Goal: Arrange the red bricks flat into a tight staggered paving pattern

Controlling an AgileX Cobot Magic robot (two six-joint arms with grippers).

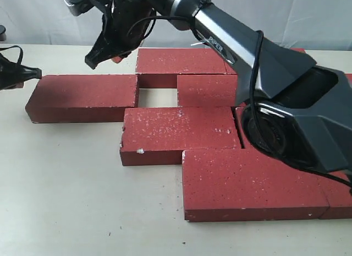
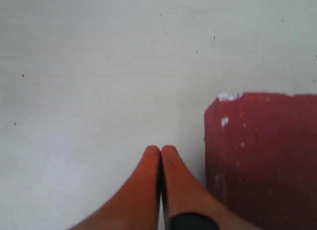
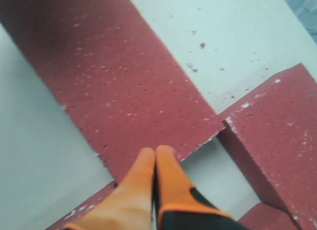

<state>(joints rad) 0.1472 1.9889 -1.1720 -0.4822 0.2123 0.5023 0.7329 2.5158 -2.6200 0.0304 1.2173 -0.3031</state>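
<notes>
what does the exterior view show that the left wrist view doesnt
Only the exterior view: the whole layout of red bricks, the square gap of bare table between them, and the right end effector reaching across above the far-left part of the layout.
Only the left wrist view: the left end effector close up, its orange fingers pressed shut over bare table, and a white chip on a brick corner.
Both: the pale table and one brick end beside the left end effector, apparently the leftmost brick.
</notes>
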